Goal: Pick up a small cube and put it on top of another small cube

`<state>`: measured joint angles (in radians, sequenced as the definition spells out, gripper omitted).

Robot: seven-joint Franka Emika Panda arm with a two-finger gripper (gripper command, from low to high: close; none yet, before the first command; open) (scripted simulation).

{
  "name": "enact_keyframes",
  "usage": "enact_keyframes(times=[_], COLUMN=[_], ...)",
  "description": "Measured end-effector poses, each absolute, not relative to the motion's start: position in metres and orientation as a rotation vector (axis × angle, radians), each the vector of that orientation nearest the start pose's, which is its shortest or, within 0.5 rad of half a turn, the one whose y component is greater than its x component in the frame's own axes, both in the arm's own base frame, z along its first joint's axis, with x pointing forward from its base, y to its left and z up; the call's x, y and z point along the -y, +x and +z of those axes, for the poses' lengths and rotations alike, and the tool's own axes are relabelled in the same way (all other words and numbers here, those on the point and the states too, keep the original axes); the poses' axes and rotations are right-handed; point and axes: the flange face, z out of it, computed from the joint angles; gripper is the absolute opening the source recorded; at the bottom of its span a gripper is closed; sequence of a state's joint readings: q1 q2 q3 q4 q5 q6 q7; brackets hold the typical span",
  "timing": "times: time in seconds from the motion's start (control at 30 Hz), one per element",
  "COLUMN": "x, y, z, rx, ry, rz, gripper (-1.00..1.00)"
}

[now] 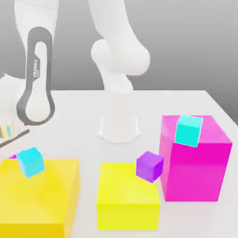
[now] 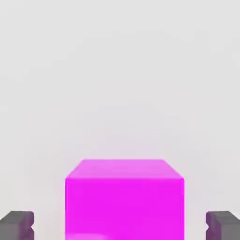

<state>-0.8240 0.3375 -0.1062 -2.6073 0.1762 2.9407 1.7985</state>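
A small magenta cube (image 2: 124, 197) lies between the fingertips of my gripper (image 2: 120, 226). The dark fingertips (image 2: 18, 225) stand on either side of it, each with a clear gap to the cube, so the gripper is open. In the exterior view the hand (image 1: 7, 131) sits low at the far left edge, and only a sliver of the magenta cube (image 1: 12, 156) shows behind a small cyan cube (image 1: 31, 161). A small purple cube (image 1: 149, 166) rests at the corner of the middle yellow block. Another small cyan cube (image 1: 188, 130) sits on the big magenta block.
A large yellow block (image 1: 39, 200) fills the exterior view's lower left. A second yellow block (image 1: 126, 202) stands in the middle and a tall magenta block (image 1: 197, 172) on the right. The arm's white base (image 1: 119, 128) stands behind them on the white table.
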Motion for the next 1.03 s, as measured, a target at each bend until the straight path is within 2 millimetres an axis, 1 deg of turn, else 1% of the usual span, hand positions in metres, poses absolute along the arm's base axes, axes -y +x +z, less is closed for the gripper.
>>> enact_keyframes(times=[0.1, 0.13, 0.17, 0.23, 0.33, 0.37, 0.4, 0.43, 0.5, 0.57, 0.67, 0.73, 0.77, 0.8, 0.9, 0.93, 1.03], x=[0.351, 0.35, 0.351, 0.351, 0.351, 0.356, 0.361, 0.361, 0.348, 0.327, 0.298, 0.271, 0.257, 0.251, 0.245, 0.244, 0.244], y=[0.242, 0.242, 0.242, 0.242, 0.242, 0.242, 0.248, 0.258, 0.285, 0.311, 0.336, 0.351, 0.354, 0.355, 0.356, 0.356, 0.356], z=[0.137, 0.132, 0.135, 0.151, 0.182, 0.194, 0.209, 0.223, 0.252, 0.282, 0.327, 0.355, 0.353, 0.345, 0.306, 0.295, 0.295], rx=[-3.117, -3.117, -3.117, -3.116, -3.116, -3.112, -3.104, -3.095, -3.069, -3.034, -2.979, -2.93, -2.924, -2.922, -2.92, -2.919, -2.919], ry=[-0.385, -0.385, -0.384, -0.383, -0.384, -0.395, -0.436, -0.492, -0.638, -0.789, -0.973, -1.103, -1.129, -1.142, -1.154, -1.155, -1.155], rz=[-0.004, -0.004, -0.003, -0.002, -0.002, -0.025, -0.054, -0.069, -0.082, -0.085, -0.083, -0.073, -0.036, -0.018, -0.004, -0.002, -0.002], gripper=[-1.0, -1.0, -1.0, -1.0, -1.0, -1.0, -1.0, -1.0, -1.0, -1.0, -1.0, -1.0, -1.0, -1.0, -1.0, 1.0, 1.0])
